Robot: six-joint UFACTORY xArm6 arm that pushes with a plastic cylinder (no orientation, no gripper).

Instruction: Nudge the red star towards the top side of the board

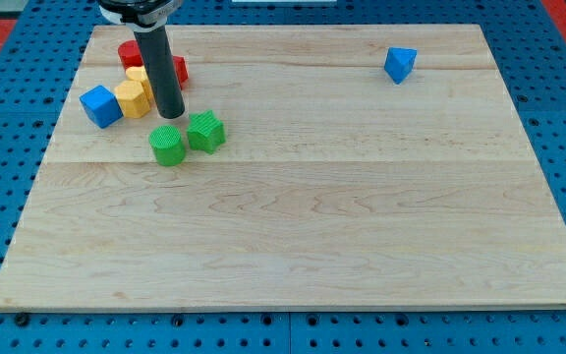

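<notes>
Two red blocks sit near the board's top left. One red block lies closest to the top edge. The other red block is partly hidden behind my rod. I cannot tell which of them is the star. My tip rests on the board just below the partly hidden red block. It is right of the yellow blocks and just above the green cylinder.
Two yellow blocks sit left of the rod. A blue cube lies further left. A green star-like block sits right of the green cylinder. A blue block lies at the top right. The wooden board is surrounded by blue pegboard.
</notes>
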